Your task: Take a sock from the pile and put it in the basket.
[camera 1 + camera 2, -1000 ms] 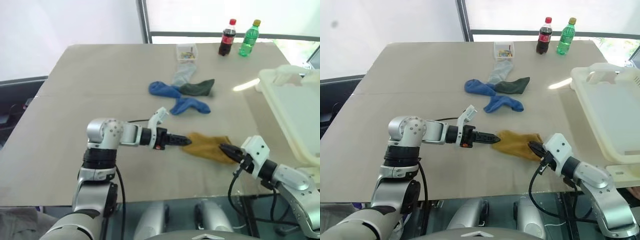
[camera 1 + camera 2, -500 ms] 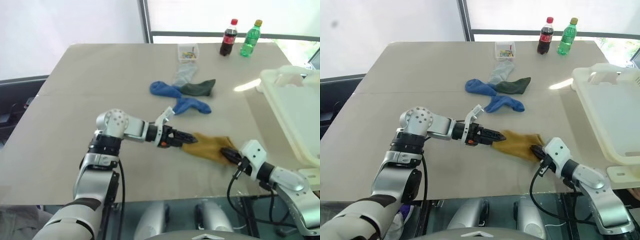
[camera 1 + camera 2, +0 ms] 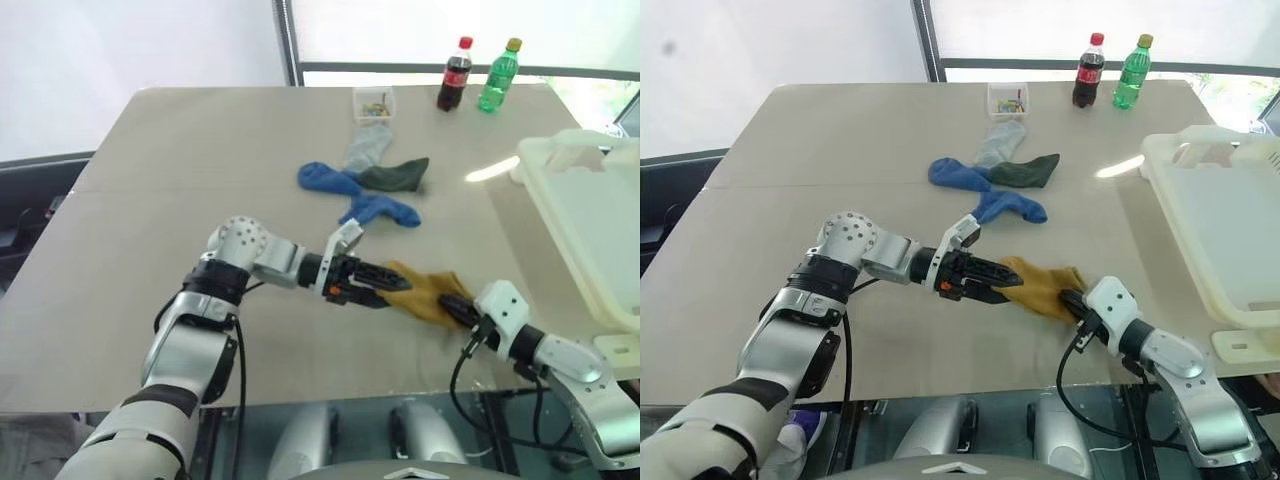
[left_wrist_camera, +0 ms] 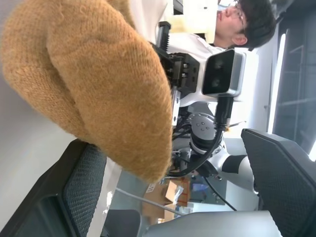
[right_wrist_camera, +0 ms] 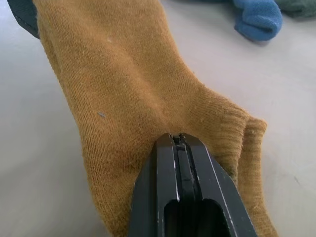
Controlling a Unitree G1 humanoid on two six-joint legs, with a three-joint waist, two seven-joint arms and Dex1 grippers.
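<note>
Two grippers meet at your mustard-yellow knitted sock (image 3: 425,293): right gripper (image 3: 458,308) clenched on its 4 o'clock edge, left gripper (image 3: 395,285) spread wide at 9 o'clock. If you lift now, that thin pinch may slip short of the large white plastic basket (image 3: 590,225).

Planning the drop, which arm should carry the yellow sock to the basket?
Probably the right. Its end effector is shut on the yellow sock and sits nearer the basket; the left end effector is open.

The sock (image 3: 1045,287) nearest the basket (image 3: 1230,240) is plain mustard-yellow; the pile (image 3: 998,180) beyond it is bright blue, dark green and pale grey. The basket is creamy white, the table (image 3: 820,150) beige.
</note>
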